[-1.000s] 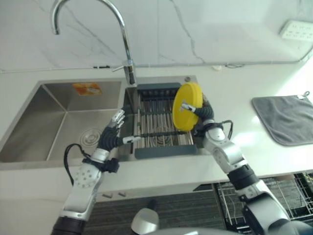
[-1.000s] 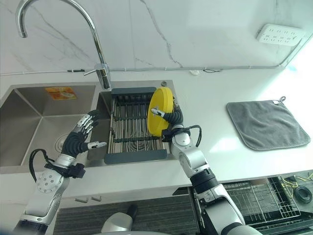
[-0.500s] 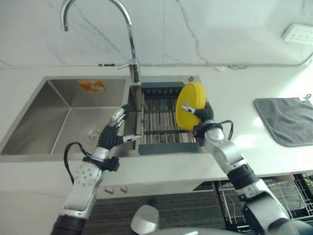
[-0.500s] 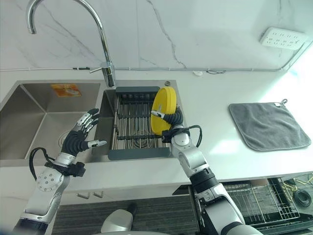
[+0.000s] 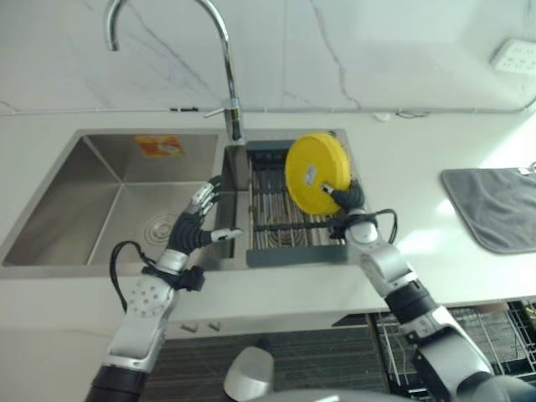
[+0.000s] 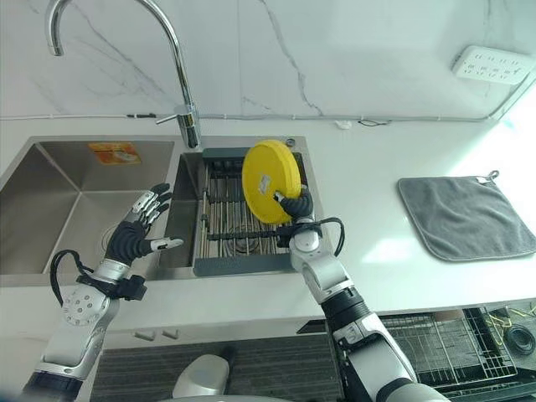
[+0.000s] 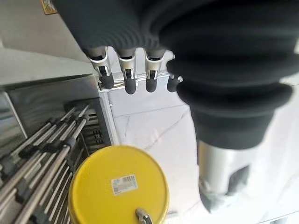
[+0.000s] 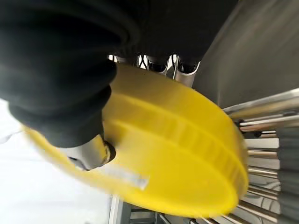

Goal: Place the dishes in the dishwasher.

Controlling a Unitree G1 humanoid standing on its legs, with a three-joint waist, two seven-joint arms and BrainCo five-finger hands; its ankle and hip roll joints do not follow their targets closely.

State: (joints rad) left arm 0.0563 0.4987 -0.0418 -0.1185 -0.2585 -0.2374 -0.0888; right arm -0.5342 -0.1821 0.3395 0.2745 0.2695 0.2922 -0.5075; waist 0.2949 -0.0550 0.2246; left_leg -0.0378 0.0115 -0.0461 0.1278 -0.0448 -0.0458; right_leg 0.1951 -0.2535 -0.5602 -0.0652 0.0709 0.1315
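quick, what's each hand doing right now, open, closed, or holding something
Left hand: open, empty, over the sink.
Right hand: shut on the yellow plate, above the rack.

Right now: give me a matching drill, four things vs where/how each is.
Things:
1. plate
2. left hand
3. towel
4. rack

States:
A. lying flat on the counter, off to the robot's right
B. open, fingers spread over the sink edge, holding nothing
C. sitting in the right-hand sink basin
D. yellow, held up on edge by the right hand

Pairs: 1-D, 2-B, 3-A, 4-C
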